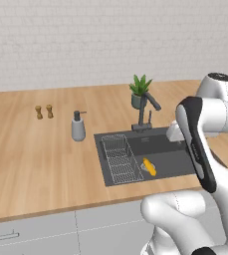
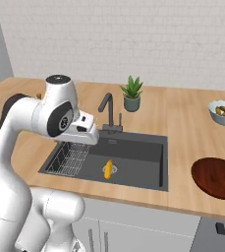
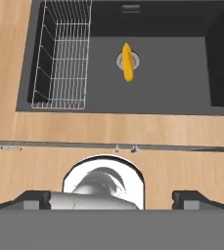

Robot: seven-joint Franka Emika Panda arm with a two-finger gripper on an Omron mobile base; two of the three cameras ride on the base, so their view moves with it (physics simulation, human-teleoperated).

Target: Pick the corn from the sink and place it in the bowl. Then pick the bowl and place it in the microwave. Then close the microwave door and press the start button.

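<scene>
Left base view: a small yellow-orange corn cob (image 1: 149,167) lies on the round drain of the dark grey recessed sink (image 1: 172,155), beside its wire rack (image 1: 119,159).

Right base view: a glossy reddish-brown wooden bowl (image 2: 216,177) sits on the counter right of the sink.

Hand view: the gripper (image 3: 111,199) hangs above the sink's front edge, fingertips wide apart, holding nothing.

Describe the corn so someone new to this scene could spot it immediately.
Find the dark sink set into the wooden counter. On its floor, right of the wire rack, the corn lies across the round steel drain. It is the only yellow-orange thing in the basin.

Bright even light, soft shadows — slightly lo-res
</scene>
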